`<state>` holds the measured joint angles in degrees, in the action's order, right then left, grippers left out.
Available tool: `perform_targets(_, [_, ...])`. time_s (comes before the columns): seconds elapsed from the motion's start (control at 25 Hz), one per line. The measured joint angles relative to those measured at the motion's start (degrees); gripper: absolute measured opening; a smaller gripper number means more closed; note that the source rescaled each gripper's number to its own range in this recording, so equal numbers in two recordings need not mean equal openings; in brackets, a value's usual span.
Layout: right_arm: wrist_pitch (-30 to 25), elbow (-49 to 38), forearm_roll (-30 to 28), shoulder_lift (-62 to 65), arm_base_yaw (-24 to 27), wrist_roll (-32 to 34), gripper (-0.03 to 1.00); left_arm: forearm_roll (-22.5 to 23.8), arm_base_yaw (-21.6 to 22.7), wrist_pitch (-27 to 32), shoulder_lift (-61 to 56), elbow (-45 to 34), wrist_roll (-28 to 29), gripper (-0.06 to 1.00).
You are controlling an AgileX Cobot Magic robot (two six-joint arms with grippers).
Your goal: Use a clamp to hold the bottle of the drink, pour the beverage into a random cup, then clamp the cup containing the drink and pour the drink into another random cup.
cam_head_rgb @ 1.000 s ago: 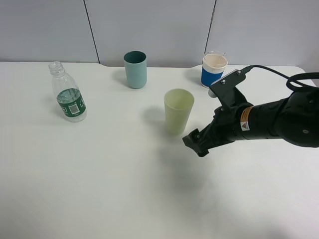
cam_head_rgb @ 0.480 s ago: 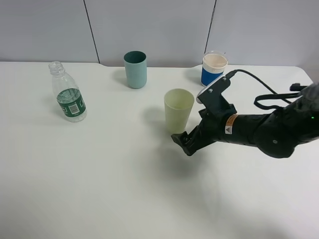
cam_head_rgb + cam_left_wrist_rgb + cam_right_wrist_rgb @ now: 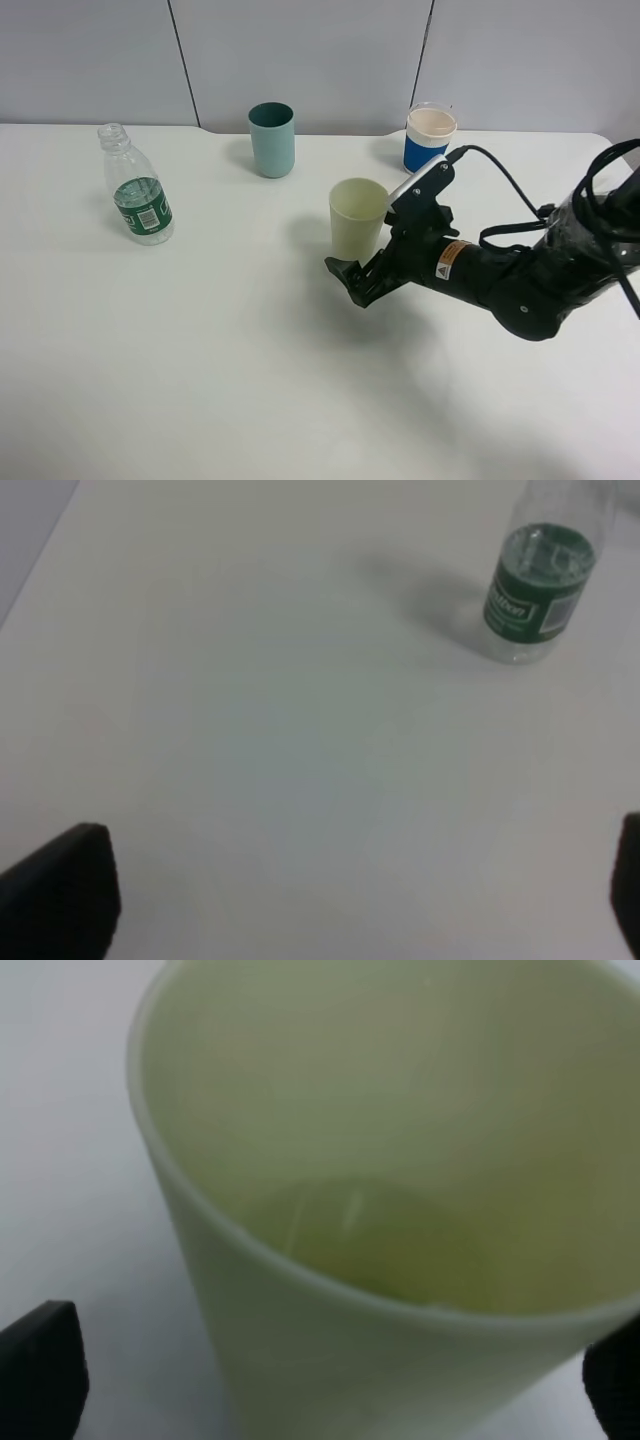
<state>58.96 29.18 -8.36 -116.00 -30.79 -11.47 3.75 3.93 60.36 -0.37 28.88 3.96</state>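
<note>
A clear bottle (image 3: 135, 190) with a green label stands uncapped at the left; the left wrist view shows it too (image 3: 540, 585). A pale green cup (image 3: 357, 218) stands mid-table. My right gripper (image 3: 354, 276) is open, low at the cup's near side. In the right wrist view the cup (image 3: 380, 1210) fills the frame between the two fingertips (image 3: 40, 1370) of the right gripper (image 3: 328, 1400), and its bottom looks wet. My left gripper (image 3: 345, 900) is open and empty, short of the bottle, and does not show in the exterior view.
A teal cup (image 3: 271, 140) stands at the back centre. A blue and white cup (image 3: 429, 138) stands at the back right, just behind my right arm (image 3: 510, 275). A grey panel wall runs along the white table's far edge (image 3: 320, 128).
My right gripper has moved left and down along the table, from right of the pale green cup to its base, with the cup now between the open fingers. Nothing else moved.
</note>
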Motion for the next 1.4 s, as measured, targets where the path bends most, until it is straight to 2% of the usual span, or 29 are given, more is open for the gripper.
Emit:
perform_targets(0.12, [6.05,0.0,-0.91,-2.13,0.0,-0.37,1.0,0.0,0.0,0.0,0.0,0.0,0.0,1.0])
perform_targets(0.28, [9.71,0.0,-0.97,-4.86,0.0,-0.95,1.0,0.0,0.0,0.0,0.0,0.0,0.0,1.0])
perform_targets(1.4, [10.08,3.14,-2.04,-8.03,0.0,-2.4,1.0,0.0,0.0,0.0,0.0,0.0,0.0,1.0])
